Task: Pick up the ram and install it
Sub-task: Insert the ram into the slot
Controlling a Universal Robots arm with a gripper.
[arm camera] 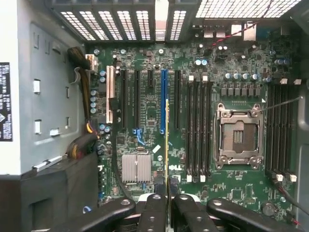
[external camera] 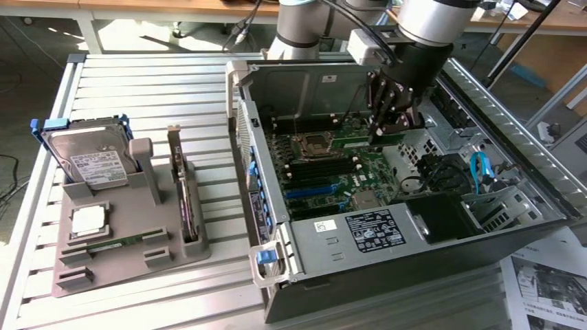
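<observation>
My gripper (external camera: 390, 133) hangs inside the open computer case (external camera: 513, 179), above the motherboard (external camera: 353, 182). It is shut on the ram (external camera: 356, 141), a thin green stick that juts out sideways from the fingers. In the wrist view the ram (arm camera: 167, 145) appears edge-on as a narrow yellowish line. It runs out from between the black fingertips of the gripper (arm camera: 167, 200). It sits over the board beside the blue expansion slot (arm camera: 162, 101), apart from the black memory slots (arm camera: 195, 125) next to the empty processor socket (arm camera: 239, 137). How high it is above the board I cannot tell.
On the exterior view's left a grey tray (external camera: 174, 258) holds a hard drive (external camera: 92, 161), a square silver chip (external camera: 89, 218), an upright dark card (external camera: 183, 196) and another green stick (external camera: 110, 242). Case walls, blue cables (external camera: 477, 168) and a finned heatsink (arm camera: 136, 167) surround the board.
</observation>
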